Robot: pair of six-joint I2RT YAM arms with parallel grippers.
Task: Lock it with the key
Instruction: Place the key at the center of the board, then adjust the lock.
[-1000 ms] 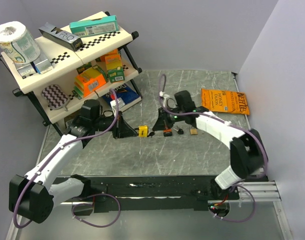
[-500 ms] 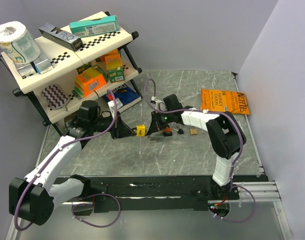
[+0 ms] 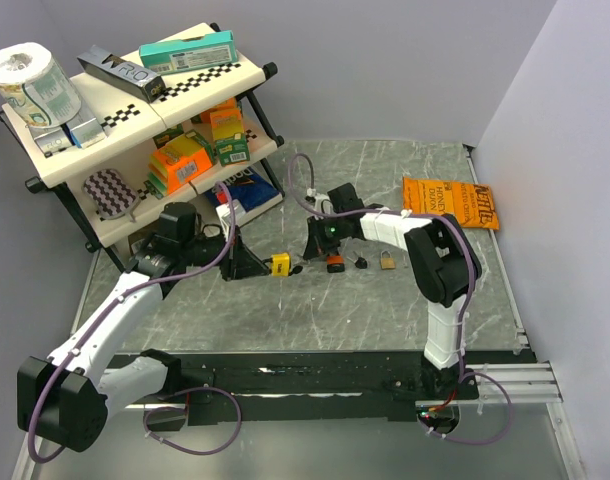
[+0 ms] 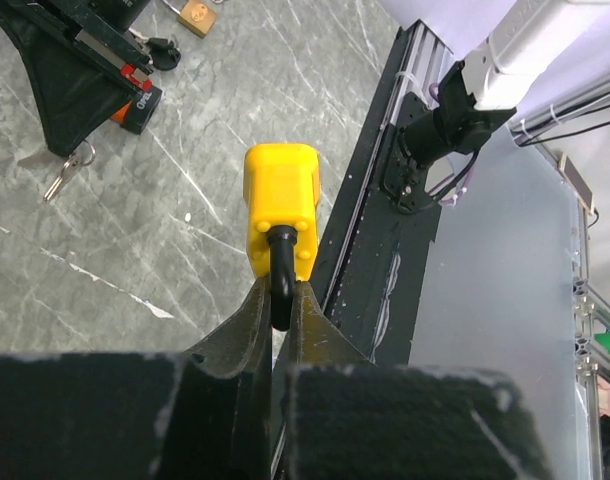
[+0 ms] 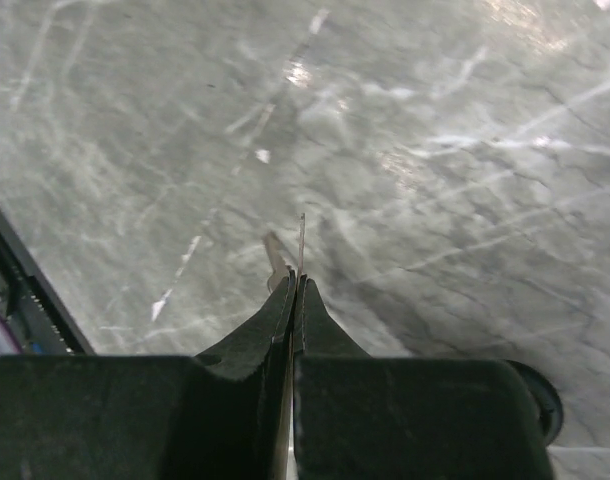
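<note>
Compared with a second ago, the right arm has folded its elbow inward and carried its wrist left, so that the right gripper (image 5: pixel 296 284) now stands close over the table, well below the yellow padlock (image 4: pixel 282 205). The left arm has shifted only slightly.

**Current state**
- The left gripper (image 4: pixel 281 298) has its jaws clamped on the padlock's black shackle (image 4: pixel 279 270). The body projects forward, clear of the table (image 3: pixel 385 320).
- The right jaws are pressed together on the key (image 5: pixel 301 238). Only a thin blade shows beyond the fingertips, seen nearly edge-on.
- Whether the shackle is seated in the body cannot be determined; one leg is hidden.
- The keyway face is not visible in any view.

**Hazards**
1. Missed insertion. The blade is narrow and the keyway is unseen, so a small angular error probably places the tip on the body and not in the slot.
2. Padlock swing. The lock is held by the shackle alone, so side load from the key is likely to pivot the body about the rounded bar.
3. Key slip. The grip sits at the extreme fingertips, and push-back may rotate the key or drive it back between the pads.
4. Collision. The right gripper works low, and a brass padlock (image 3: pixel 385 262) and a black block (image 3: pixel 335 265) lie on the table near it.
</note>
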